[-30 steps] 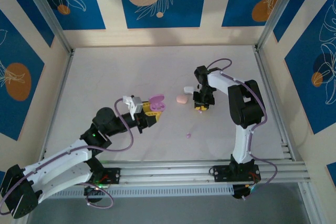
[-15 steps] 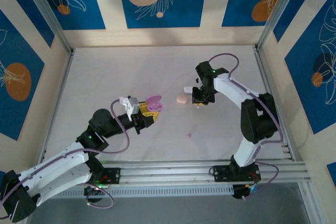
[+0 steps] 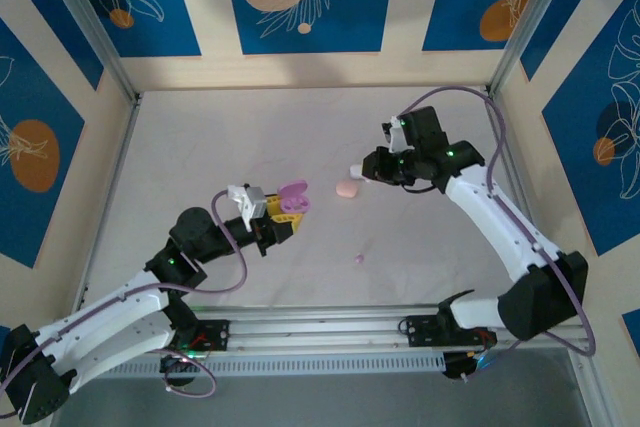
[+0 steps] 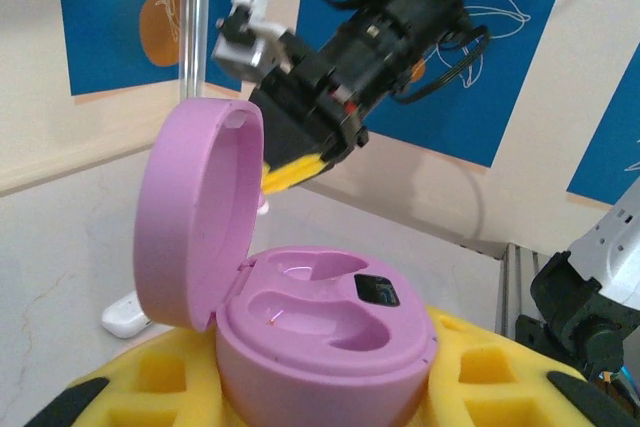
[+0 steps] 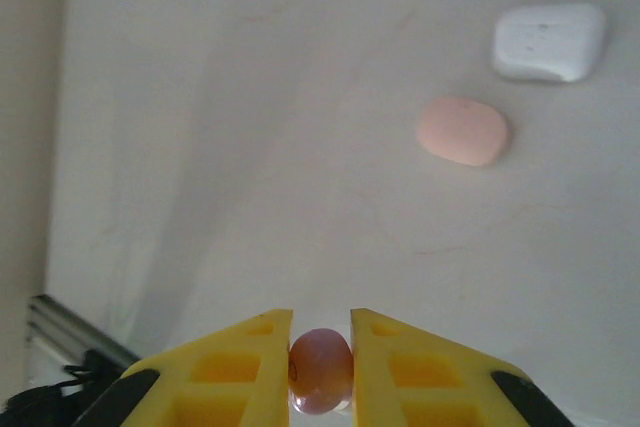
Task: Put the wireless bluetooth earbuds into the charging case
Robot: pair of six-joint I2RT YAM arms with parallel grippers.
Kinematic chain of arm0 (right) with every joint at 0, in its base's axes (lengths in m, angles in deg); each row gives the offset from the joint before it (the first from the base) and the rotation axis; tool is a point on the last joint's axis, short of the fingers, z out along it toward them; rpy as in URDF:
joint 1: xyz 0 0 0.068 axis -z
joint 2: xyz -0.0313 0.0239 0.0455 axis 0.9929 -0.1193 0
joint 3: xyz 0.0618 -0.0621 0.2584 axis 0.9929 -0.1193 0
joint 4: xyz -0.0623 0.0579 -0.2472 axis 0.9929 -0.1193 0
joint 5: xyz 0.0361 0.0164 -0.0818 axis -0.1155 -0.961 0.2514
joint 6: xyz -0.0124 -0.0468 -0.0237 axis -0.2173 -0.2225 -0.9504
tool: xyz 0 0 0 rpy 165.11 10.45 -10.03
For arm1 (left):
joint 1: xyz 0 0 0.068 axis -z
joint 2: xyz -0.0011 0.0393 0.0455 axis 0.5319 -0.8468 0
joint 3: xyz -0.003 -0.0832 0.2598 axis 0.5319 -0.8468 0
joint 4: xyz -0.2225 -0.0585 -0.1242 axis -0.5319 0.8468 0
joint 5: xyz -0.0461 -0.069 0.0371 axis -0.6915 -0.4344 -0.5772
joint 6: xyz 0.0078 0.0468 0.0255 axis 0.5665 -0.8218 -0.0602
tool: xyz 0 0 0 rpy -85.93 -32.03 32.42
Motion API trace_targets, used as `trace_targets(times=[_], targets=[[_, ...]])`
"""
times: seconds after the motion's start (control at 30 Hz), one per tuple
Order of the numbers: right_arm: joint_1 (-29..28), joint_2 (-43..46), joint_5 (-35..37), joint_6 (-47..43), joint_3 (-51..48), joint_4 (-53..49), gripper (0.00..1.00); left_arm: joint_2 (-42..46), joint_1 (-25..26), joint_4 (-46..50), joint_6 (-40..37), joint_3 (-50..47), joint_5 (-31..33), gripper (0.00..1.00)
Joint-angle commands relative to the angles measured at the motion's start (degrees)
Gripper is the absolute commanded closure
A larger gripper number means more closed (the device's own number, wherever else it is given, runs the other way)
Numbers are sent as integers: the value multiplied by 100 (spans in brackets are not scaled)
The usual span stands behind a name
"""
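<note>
Gaping purple case [image 4: 322,347], both wells [image 4: 300,309] empty

surface [image 3: 220,137]: pale, plain | pink case [image 3: 346,190]: lying near middle | white case [image 3: 355,169]: just beside pink case | purple earbud [image 3: 359,258]: alone, nearer arm bases

Both arms share one build: white shell links joined by black cylindrical joint housings. A lilac cable [image 3: 241,252] runs in loose loops along the left arm [image 3: 110,317], and a second one arcs over the right arm [image 3: 495,217]. A small green light [image 3: 178,259] glows on a joint of each. The bases [image 3: 445,329] are black. The left tool [image 3: 290,215] and the right tool [image 5: 320,325] carry yellow fingers [image 5: 240,372] with square moulded pockets and black outer corners. A white camera block [image 3: 243,194] caps the left wrist.
</note>
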Motion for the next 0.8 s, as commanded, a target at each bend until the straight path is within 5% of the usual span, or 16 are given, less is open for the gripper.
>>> trace_targets(times=[0.0, 0.77], targets=[[-42, 338, -514, 161, 51, 81, 80, -95, 57, -349, -174, 52, 9, 77], [-111, 1005, -2056, 352, 389, 459, 80, -956, 58, -1387, -445, 39, -204, 76]])
